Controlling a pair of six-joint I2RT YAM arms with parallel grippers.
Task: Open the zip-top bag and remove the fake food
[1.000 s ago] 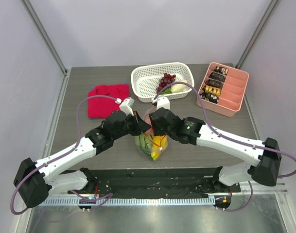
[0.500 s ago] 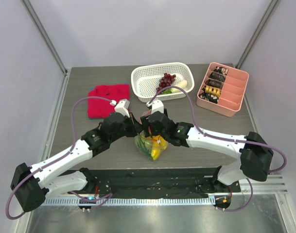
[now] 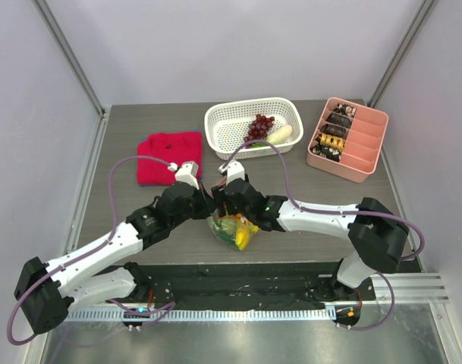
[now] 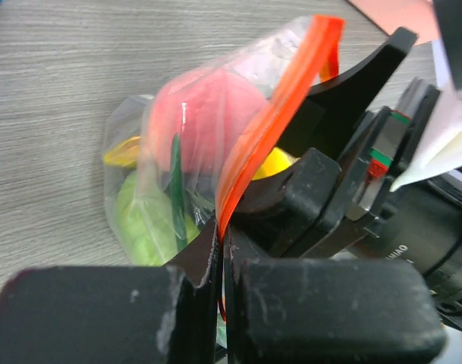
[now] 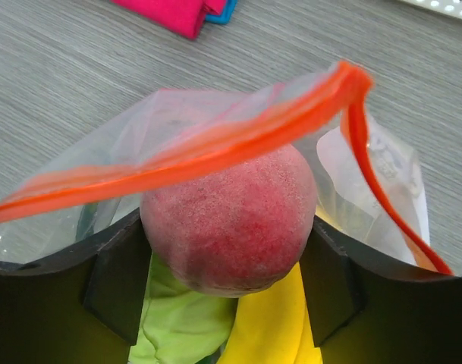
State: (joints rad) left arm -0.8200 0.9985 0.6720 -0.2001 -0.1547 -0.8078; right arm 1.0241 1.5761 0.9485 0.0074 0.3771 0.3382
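My left claw (image 4: 219, 262) is pinched on the bag's (image 4: 162, 174) orange zipper strip (image 4: 272, 114) while my right claw (image 5: 223, 284), spread wide inside the mouth, brackets a pink-red fruit (image 5: 229, 224) (banana (image 5: 268, 326) and green piece (image 5: 177, 326) beneath), mid-worktop (image 3: 124, 121) before the basket (image 3: 223, 125).

My two arms have white link shells with black joint housings, a purple cable looping along each. My jaws are matte black plastic, scuffed with pale flecks.
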